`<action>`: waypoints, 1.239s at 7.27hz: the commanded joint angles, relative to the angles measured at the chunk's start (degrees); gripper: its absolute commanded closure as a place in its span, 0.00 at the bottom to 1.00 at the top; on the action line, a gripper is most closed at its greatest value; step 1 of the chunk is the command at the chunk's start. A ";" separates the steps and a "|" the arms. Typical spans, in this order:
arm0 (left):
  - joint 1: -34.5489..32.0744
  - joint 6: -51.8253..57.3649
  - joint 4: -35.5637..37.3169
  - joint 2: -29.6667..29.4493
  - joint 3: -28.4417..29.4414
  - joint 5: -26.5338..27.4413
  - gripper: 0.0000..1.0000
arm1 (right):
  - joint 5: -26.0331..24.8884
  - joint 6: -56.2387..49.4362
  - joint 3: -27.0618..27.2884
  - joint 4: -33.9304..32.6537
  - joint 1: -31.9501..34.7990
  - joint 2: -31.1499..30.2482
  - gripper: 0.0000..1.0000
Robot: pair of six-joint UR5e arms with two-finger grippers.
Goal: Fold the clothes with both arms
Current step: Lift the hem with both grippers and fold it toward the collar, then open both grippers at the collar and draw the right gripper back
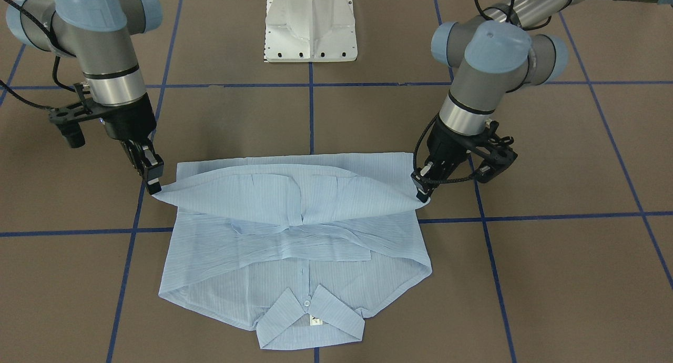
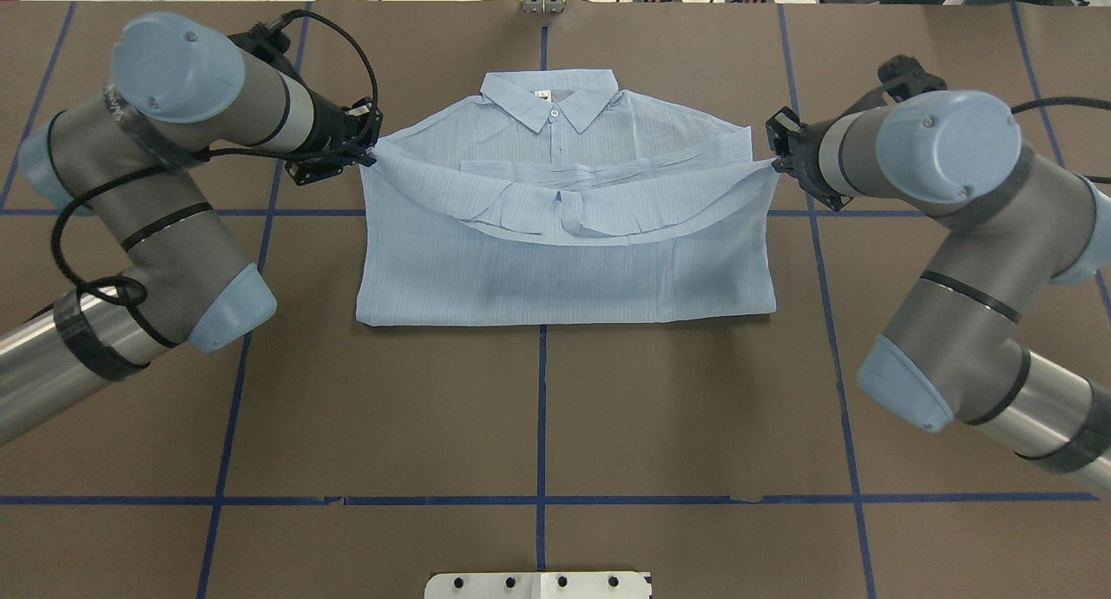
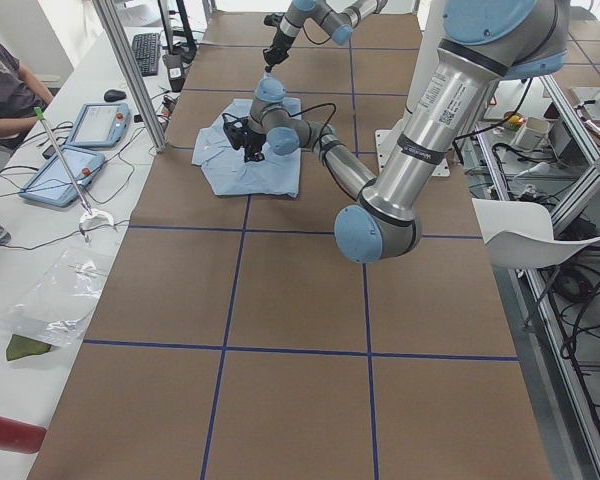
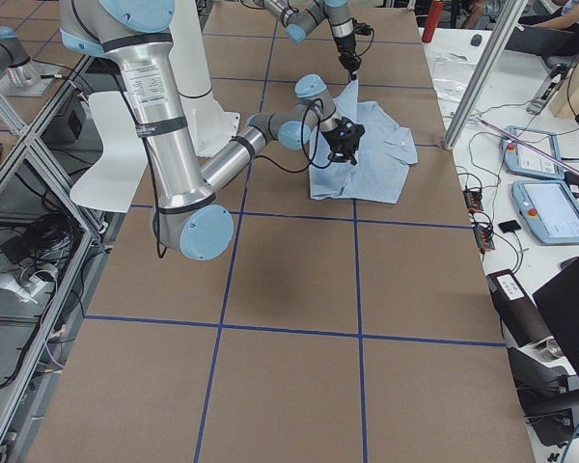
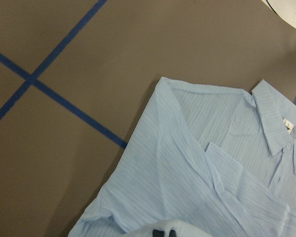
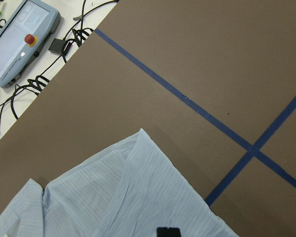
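The pale-blue striped shirt [image 2: 564,269] lies flat on the brown table, its collar [image 2: 551,95] at the side far from my base. My left gripper [image 2: 369,154] is shut on one corner of the shirt's lower edge, and my right gripper [image 2: 775,161] is shut on the other. Between them the lifted edge sags in a curve over the shirt's chest. In the front view the left gripper [image 1: 423,192] is on the right, the right gripper [image 1: 152,181] on the left, and the shirt [image 1: 294,247] lies below them. The left wrist view shows the collar and the button placket [image 5: 281,148].
Blue tape lines [image 2: 542,408] cross the brown table. The white pedestal base [image 1: 310,26] stands at the robot's side. Teach pendants [image 3: 95,125] and cables lie on a side bench beyond the shirt, where a person [image 3: 5,80] sits.
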 commanded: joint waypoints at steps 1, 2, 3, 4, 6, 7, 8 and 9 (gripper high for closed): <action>-2.12 2.65 -5.81 -4.54 11.46 0.19 1.00 | 0.65 -3.20 -7.51 -1.88 2.48 5.69 1.00; -2.83 3.19 -9.48 -6.66 16.46 0.28 1.00 | 0.83 -4.26 -11.63 -1.80 2.83 8.07 1.00; -2.92 3.98 -11.69 -8.94 20.69 1.33 1.00 | 0.84 -6.61 -15.16 -1.71 2.92 9.83 1.00; -2.92 4.42 -11.89 -11.31 23.69 1.51 1.00 | 0.84 -8.03 -16.58 -1.62 3.19 10.20 1.00; -2.92 4.51 -15.92 -12.12 27.92 1.95 1.00 | 0.84 -9.88 -21.58 -1.36 3.36 12.56 1.00; -2.92 5.30 -16.02 -12.82 29.33 3.00 1.00 | 0.84 -10.50 -22.30 -0.83 3.36 12.92 1.00; -2.92 5.65 -16.02 -12.83 29.78 3.18 1.00 | 0.84 -10.68 -23.35 -0.22 3.36 13.10 1.00; -2.92 5.66 -16.02 -12.83 30.57 3.18 0.91 | 0.75 -11.55 -25.45 2.48 3.36 13.10 1.00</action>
